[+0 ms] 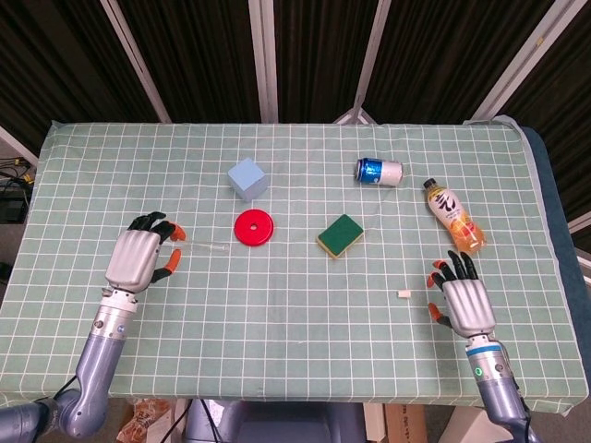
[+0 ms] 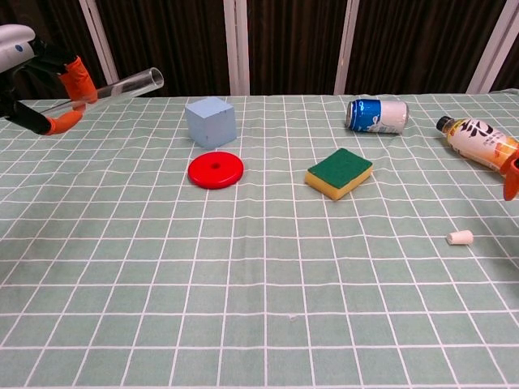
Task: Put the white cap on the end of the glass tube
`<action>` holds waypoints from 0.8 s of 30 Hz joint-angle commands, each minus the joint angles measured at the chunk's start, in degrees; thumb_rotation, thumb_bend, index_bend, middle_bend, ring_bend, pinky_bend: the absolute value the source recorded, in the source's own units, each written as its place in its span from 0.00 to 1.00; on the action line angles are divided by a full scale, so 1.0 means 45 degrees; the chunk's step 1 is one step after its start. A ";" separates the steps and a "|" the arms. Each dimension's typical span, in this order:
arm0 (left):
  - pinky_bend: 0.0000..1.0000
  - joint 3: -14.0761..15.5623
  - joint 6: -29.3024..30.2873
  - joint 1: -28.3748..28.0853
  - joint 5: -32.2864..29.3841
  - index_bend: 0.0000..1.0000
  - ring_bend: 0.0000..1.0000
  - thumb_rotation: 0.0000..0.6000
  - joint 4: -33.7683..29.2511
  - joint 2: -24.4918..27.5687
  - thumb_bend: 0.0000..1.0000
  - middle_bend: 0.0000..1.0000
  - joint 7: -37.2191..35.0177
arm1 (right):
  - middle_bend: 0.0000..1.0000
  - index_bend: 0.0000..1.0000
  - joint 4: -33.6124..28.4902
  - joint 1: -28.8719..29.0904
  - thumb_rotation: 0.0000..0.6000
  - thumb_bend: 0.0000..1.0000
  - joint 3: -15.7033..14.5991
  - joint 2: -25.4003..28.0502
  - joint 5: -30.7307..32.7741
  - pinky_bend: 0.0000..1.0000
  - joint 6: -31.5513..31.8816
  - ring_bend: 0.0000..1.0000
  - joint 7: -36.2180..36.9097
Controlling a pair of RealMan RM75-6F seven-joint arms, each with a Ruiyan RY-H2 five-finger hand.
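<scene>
Left robot hand [image 1: 138, 258] was grasping the glass tube [image 2: 113, 87] between thumb and fingertips, lifted off the bench [image 1: 277, 314] at its left side; the tube ran roughly level, open end pointing toward the blue cube [image 1: 247, 178] and the red disc [image 1: 254, 227]; white cap [image 1: 404, 294] lay on the cloth at front right, by itself, well apart from the tube; right robot hand [image 1: 464, 300] was released, fingers spread, holding nothing, hovering just beside the cap on its right; in the chest view only an orange fingertip showed at the right edge.

Step in hand, as I read it: tube secured, cap pickup not yet done; next move calls for the right robot hand to come down over the cap and pinch it; cap is small, so a fine fingertip pinch, open side kept facing the tube; then both arms must bring the cap and the tube end together mid-bench and line up the axes before pushing on; green sponge [image 1: 341, 235], can [image 1: 379, 172] and bottle [image 1: 454, 217] sat clear of that path.
</scene>
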 commanded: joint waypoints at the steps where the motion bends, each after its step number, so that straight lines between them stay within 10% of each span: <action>1: 0.25 -0.0036 -0.0051 -0.0004 -0.0038 0.52 0.22 1.00 0.0025 0.0057 0.66 0.54 -0.0037 | 0.26 0.48 0.0489 0.0288 1.00 0.33 0.0088 -0.0543 0.0301 0.00 -0.0274 0.05 -0.0382; 24: 0.25 -0.0074 -0.0565 -0.0097 -0.0174 0.52 0.22 1.00 0.0663 0.0014 0.66 0.54 -0.0532 | 0.26 0.53 0.2124 0.1053 1.00 0.33 0.0249 -0.2158 0.1449 0.00 -0.0914 0.05 -0.1565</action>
